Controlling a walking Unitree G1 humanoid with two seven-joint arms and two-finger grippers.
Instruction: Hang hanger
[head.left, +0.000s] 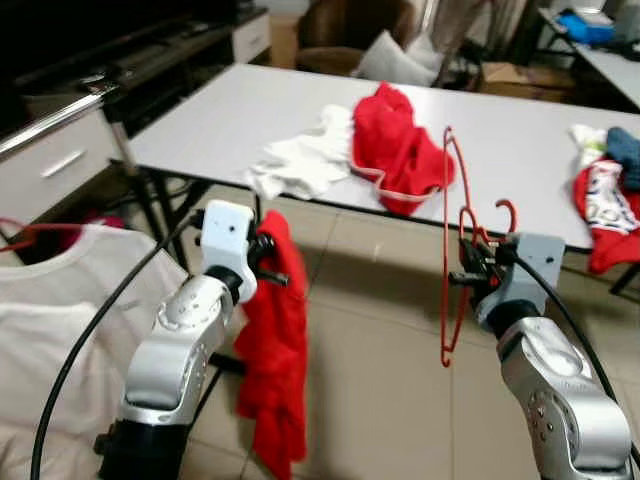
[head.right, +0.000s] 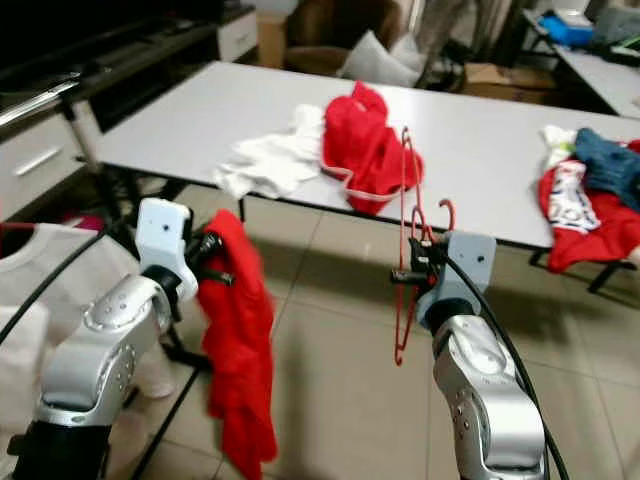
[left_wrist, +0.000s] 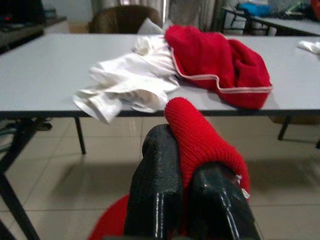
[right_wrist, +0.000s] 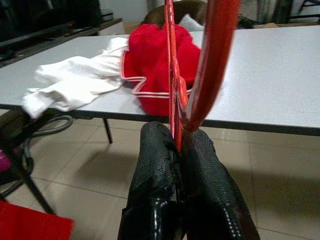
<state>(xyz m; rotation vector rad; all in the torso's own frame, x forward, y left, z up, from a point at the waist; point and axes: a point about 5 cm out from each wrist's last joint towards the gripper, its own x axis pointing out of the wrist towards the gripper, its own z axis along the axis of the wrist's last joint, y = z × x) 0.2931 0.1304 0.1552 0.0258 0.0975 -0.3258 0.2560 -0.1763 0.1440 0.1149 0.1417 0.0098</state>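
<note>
The left pincer (head.left: 268, 262) pinches only a fold of the red garment (head.left: 275, 350), which could slide out, while the right pincer (head.left: 470, 262), clamped on the red hanger (head.left: 452, 250) before the desk (head.left: 240, 120), holds a thin wire that may twist free.

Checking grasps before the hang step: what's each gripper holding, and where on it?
Left gripper pinches a fold of the red garment, which hangs below it. Right gripper clamps the red hanger near its hook.
</note>
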